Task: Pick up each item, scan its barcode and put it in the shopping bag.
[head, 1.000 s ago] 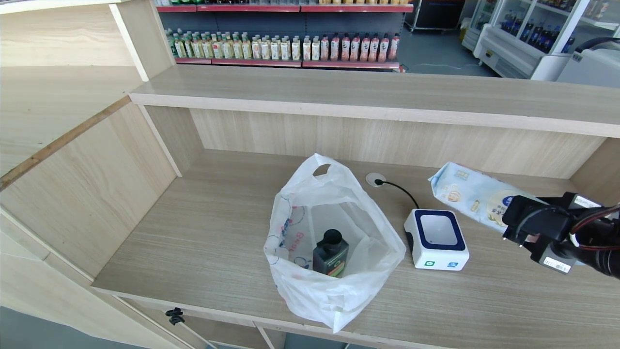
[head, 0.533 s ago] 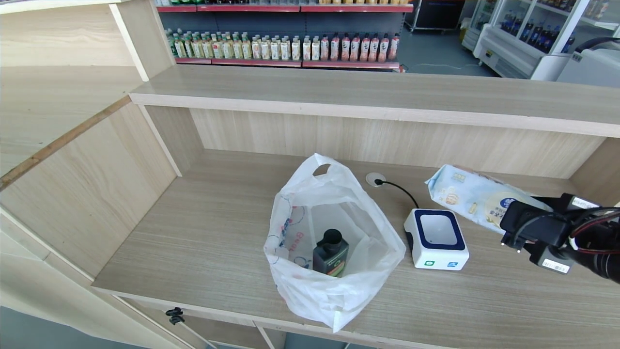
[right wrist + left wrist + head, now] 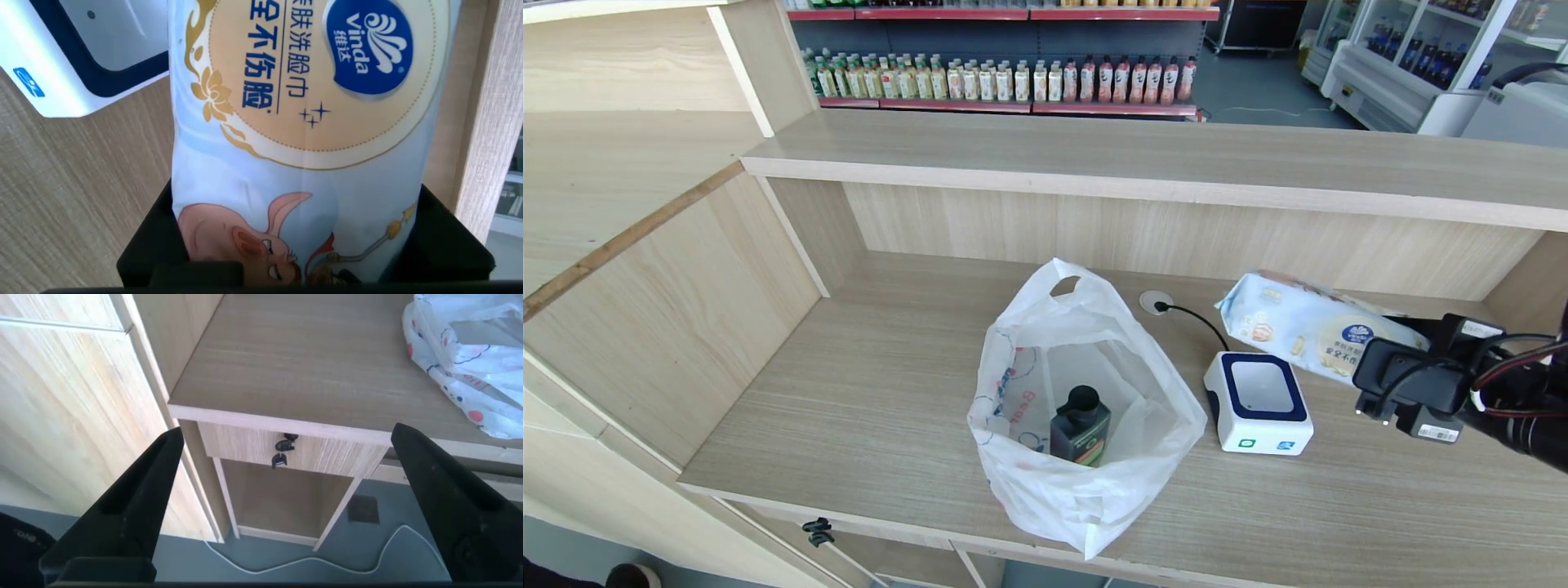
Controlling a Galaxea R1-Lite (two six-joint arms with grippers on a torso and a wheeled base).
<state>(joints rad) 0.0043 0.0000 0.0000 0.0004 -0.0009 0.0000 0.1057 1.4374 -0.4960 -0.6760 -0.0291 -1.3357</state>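
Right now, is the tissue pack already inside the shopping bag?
No, the tissue pack is in the right tool, up beside the scanner, outside the shopping bag.

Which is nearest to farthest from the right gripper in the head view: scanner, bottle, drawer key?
1. Scanner, on the counter just left of the right gripper holding the tissue pack.
2. Bottle, standing inside the shopping bag, farther left.
3. Drawer key, below the counter's front left edge.

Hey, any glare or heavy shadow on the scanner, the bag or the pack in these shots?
Head view: even light, the scanner window shows a pale sheen, the shopping bag throws barely any shadow. Right wrist view: the tissue pack is evenly lit, no hot spots. Left wrist view: the left gripper reads as dark silhouette.
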